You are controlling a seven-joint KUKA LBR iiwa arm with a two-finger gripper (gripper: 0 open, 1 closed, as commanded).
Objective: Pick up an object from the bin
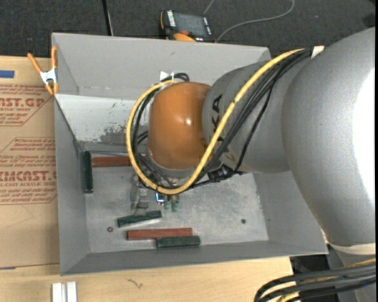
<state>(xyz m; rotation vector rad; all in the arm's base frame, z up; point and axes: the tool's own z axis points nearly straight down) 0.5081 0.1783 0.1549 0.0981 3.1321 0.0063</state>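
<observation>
My gripper (141,197) pokes out from under the orange wrist cover, low over the bin floor left of centre. Just below it lies a short dark green bar (138,219), slightly tilted, with a pale streak along its right end. Nearer the front wall a red-brown bar (159,234) lies flat, and a dark green bar (177,241) lies against its right end. Nothing shows in the gripper.
A dark green bar (87,172) lies lengthwise along the left wall. A red-brown bar (110,161) lies beside it, running toward the arm. The arm and its cables cover the back and right of the bin.
</observation>
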